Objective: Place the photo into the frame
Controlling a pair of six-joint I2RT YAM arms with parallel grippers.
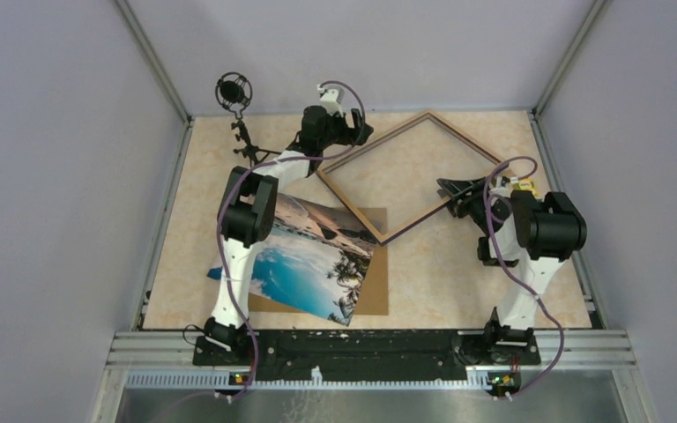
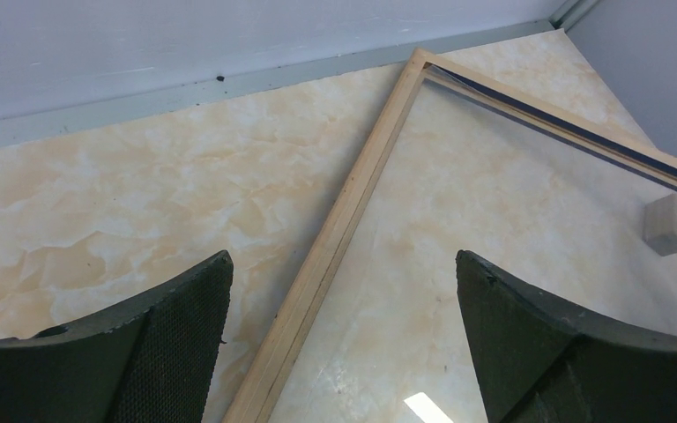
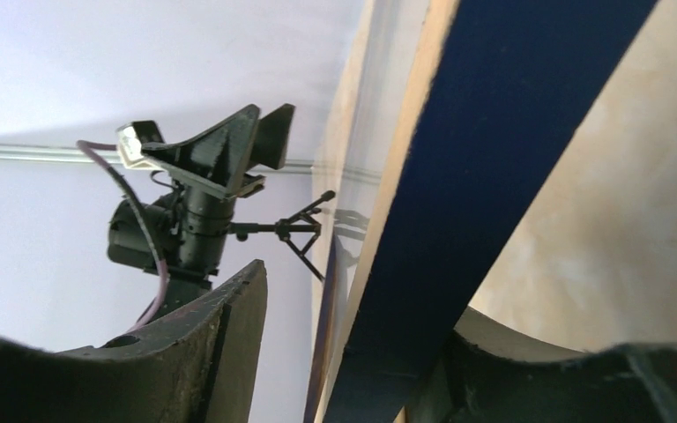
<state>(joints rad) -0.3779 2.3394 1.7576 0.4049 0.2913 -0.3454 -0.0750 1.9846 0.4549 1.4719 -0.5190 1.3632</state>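
The frame [image 1: 464, 137] was a large thin-railed rectangle, turned like a diamond on the beige, marble-patterned table [image 1: 203, 194]. Its rails showed pale, smooth wood on one face and dark blue on the other, and the table's marbling showed through its opening. Just off the frame's near corner lay the photo [image 1: 313, 260], a glossy rectangular print of turquoise water, palms and pale hills. It lay flat and askew, outside the frame, its upper corner just beside that corner. Under the photo sat a plain, matte brown backing board [image 1: 375, 278], and the frame's near corner overlapped the board's far edge. The left gripper [image 2: 344, 264] hung over the frame's left-hand wooden rail. Its dark, curved fingers [image 2: 176, 344], faced with a fine mesh-like texture, were spread wide to either side of the rail and held nothing. At the frame's opposite side the right gripper [image 3: 366, 308] had the blue rail running between its black fingers [image 3: 220, 344]. They stood partly apart, with a clear gap between one finger and the rail, so the rail was not pinched. Whether the other finger touched the rail could not be told.
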